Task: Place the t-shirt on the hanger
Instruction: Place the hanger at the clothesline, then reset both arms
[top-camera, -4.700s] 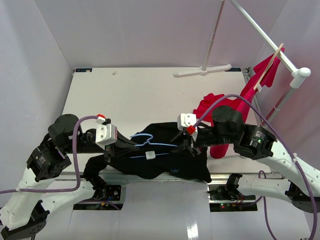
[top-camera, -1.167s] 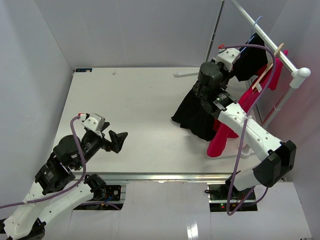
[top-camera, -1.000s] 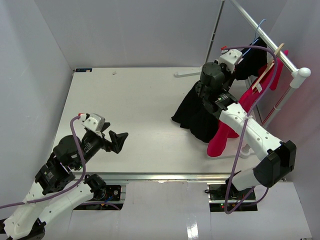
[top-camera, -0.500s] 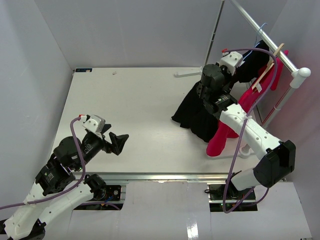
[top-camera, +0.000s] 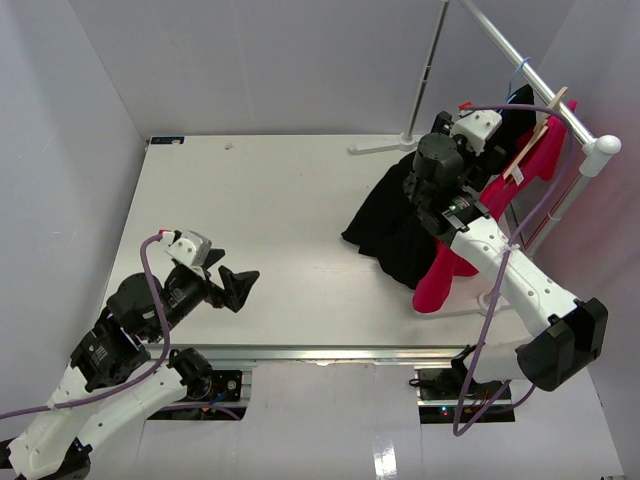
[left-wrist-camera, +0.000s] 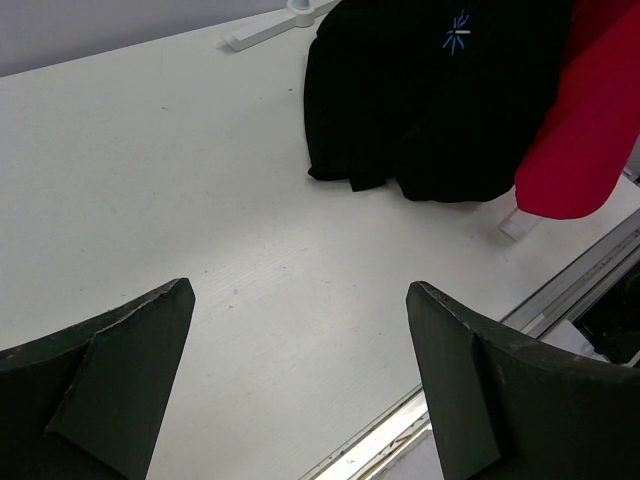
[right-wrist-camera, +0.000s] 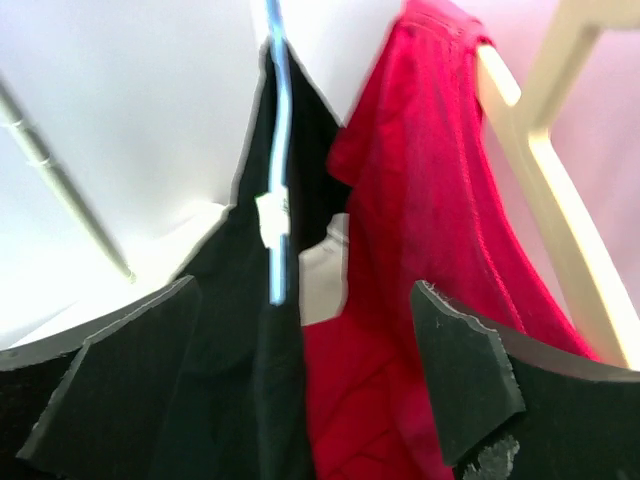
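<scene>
The black t-shirt (top-camera: 392, 222) hangs on the light-blue wire hanger (top-camera: 520, 72) on the rail, its hem bunched on the table. In the right wrist view the hanger's blue wire (right-wrist-camera: 278, 140) runs down into the t-shirt's neck (right-wrist-camera: 225, 330) past a small white label (right-wrist-camera: 271, 221). My right gripper (right-wrist-camera: 305, 290) is open and empty, close in front of the t-shirt and the red shirt, and in the top view (top-camera: 492, 132) it is up by the rail. My left gripper (top-camera: 238, 285) is open and empty high over the near left of the table, and in its own view (left-wrist-camera: 300, 300) the t-shirt (left-wrist-camera: 430, 110) lies far ahead.
A bright red shirt (top-camera: 530, 160) on a pale wooden hanger (right-wrist-camera: 560, 200) hangs right beside the t-shirt. The rail (top-camera: 530, 80) stands at the back right with white feet on the table (left-wrist-camera: 290, 15). The table's near metal edge (left-wrist-camera: 560, 290) is close to my left gripper.
</scene>
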